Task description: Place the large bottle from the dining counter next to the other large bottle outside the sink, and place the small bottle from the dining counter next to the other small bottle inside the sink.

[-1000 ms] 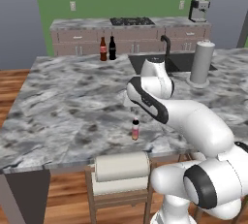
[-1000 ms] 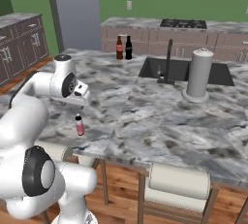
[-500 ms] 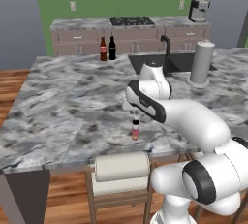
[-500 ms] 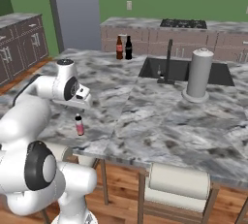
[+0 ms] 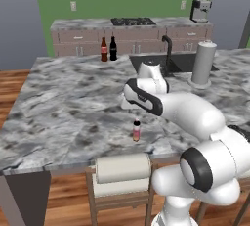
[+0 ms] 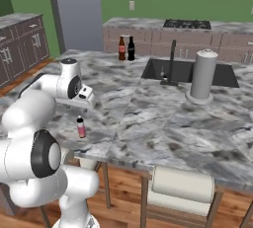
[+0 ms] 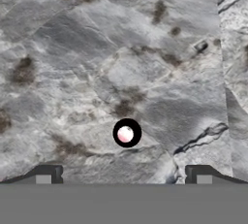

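Note:
The small bottle, pinkish-red with a dark cap, stands upright near the front edge of the dining counter. My gripper hangs open straight above it. The hand view looks down on the small bottle's round cap, just ahead of the two spread fingertips and apart from them. From the right, the small bottle sits under my hand. At the far end, the red-labelled large bottle stands beside the other large bottle, left of the sink. I can just make out the other small bottle in the basin.
A black curved faucet rises at the sink's near rim, and a tall grey paper-towel roll stands to its right. Pale-cushioned stools are tucked under the counter's front edge. A coffee machine sits on the back counter.
My arm has shifted only slightly above the small bottle. The jaws have stayed open and no bottle has moved.

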Controlling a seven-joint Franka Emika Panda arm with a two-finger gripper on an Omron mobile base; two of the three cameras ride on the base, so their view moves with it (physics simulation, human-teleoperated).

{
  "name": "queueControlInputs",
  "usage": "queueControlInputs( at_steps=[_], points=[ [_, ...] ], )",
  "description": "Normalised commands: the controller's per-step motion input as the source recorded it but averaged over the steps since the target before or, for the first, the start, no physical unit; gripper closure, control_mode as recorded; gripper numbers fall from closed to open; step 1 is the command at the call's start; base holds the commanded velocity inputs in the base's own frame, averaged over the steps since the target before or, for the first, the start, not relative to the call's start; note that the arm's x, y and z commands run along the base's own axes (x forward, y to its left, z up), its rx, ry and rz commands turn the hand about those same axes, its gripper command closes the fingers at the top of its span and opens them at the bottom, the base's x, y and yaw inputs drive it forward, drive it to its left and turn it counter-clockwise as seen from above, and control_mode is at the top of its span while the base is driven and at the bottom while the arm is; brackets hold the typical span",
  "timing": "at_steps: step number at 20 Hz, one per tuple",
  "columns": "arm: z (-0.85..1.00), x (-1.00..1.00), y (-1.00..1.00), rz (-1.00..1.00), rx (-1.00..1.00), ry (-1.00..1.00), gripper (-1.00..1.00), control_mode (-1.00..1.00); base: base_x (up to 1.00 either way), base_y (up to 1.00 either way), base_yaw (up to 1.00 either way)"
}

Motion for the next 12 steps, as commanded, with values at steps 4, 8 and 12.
queueControlInputs(
  at_steps=[4,8,12],
  points=[
    [-0.08,0.00,0.06,0.00,0.00,0.00,-1.00,-1.00,0.00,0.00,0.00],
    [-0.21,0.00,0.00,0.00,0.00,0.00,-1.00,-1.00,0.00,0.00,0.00],
    [-0.28,0.01,0.00,0.00,0.00,0.00,-1.00,-1.00,0.00,0.00,0.00]
  ],
)
